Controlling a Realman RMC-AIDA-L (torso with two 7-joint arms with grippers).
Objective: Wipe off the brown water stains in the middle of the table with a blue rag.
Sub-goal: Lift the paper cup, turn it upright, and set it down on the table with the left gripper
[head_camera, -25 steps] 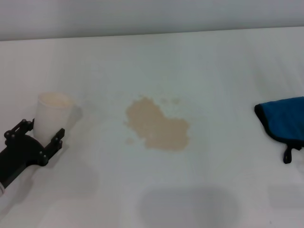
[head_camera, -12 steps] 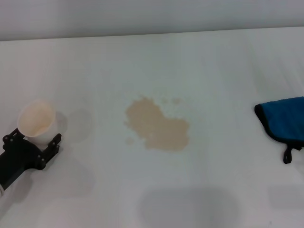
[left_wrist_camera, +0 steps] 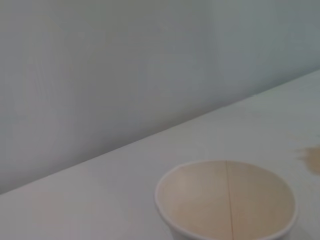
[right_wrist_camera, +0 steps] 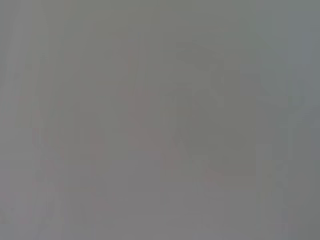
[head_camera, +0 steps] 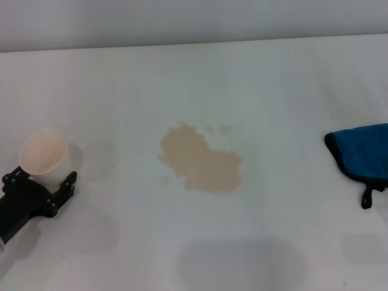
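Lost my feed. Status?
Left gripper shut on paper cup, table's left side. Right gripper unseen. Brown water stains unwiped. Blue rag far right, untouched.

The head camera looks forward and down over the plain white tabletop point(head_camera: 254, 73). The left wrist camera sits close above the tilted white paper cup point(left_wrist_camera: 227, 200), which both views share point(head_camera: 43, 151). The right wrist view shows only flat grey.

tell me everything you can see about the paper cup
The paper cup is white outside with a tan-tinted inside and a thin rolled rim; the left wrist view shows a straight seam down its inner wall and nothing in it. It is tilted, mouth facing up toward the camera, held at the table's left edge in the left tool, well left of the brown water stains.
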